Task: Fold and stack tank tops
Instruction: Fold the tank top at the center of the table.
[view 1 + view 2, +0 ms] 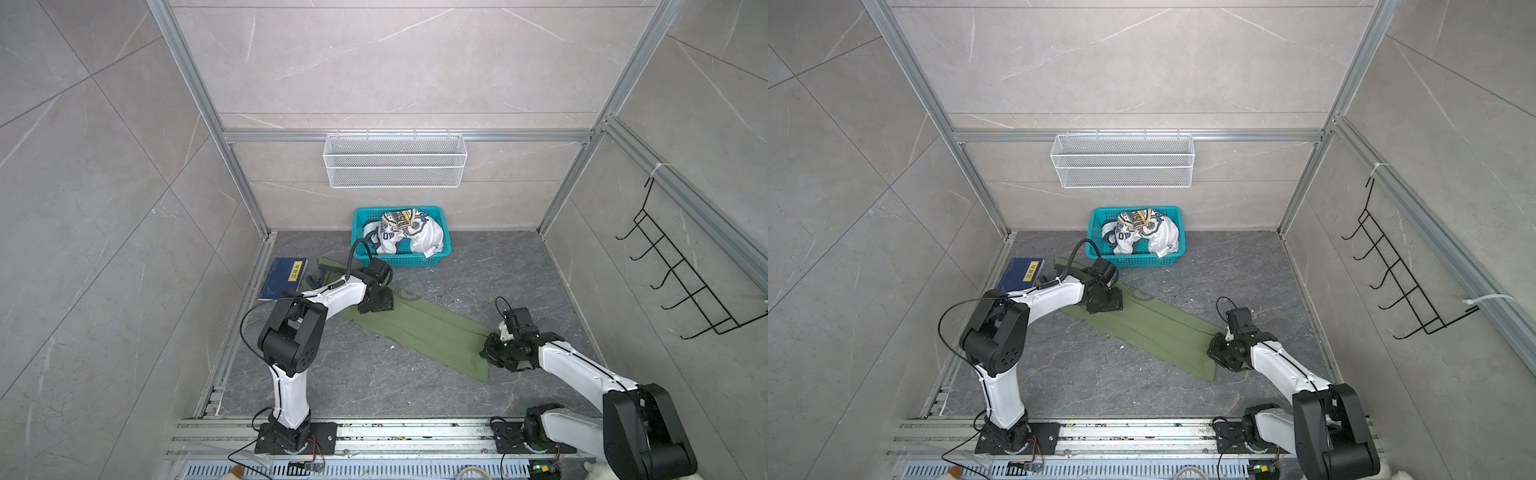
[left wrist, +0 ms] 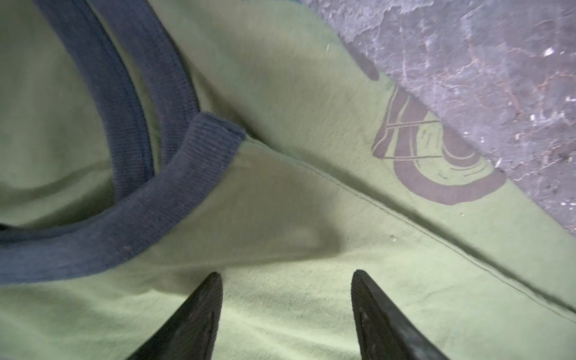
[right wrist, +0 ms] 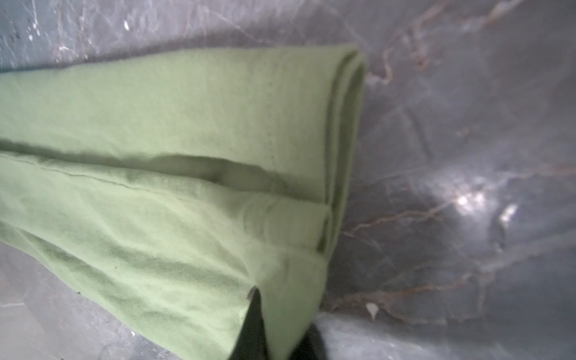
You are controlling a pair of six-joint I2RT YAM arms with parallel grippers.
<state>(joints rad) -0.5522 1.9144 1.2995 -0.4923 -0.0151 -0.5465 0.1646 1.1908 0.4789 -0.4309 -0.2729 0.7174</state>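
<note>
The olive green tank top (image 1: 419,328) (image 1: 1150,328) lies folded lengthwise into a long strip on the dark floor, running from the blue book toward the right arm. My left gripper (image 1: 376,301) (image 2: 286,276) stands open just above the cloth (image 2: 280,202), close to the navy armhole trim (image 2: 124,224) and the badge print (image 2: 436,162). At the hem end, my right gripper (image 1: 488,349) (image 3: 280,311) is shut on a corner of the green cloth (image 3: 156,124). The white tank top (image 1: 401,237) (image 1: 1142,235) sits crumpled in the teal basket.
The teal basket (image 1: 411,261) stands against the back wall. A blue book (image 1: 284,277) lies at the left edge, beside the strip's far end. A white wire shelf (image 1: 395,162) hangs on the back wall, and a black hook rack (image 1: 685,286) on the right wall.
</note>
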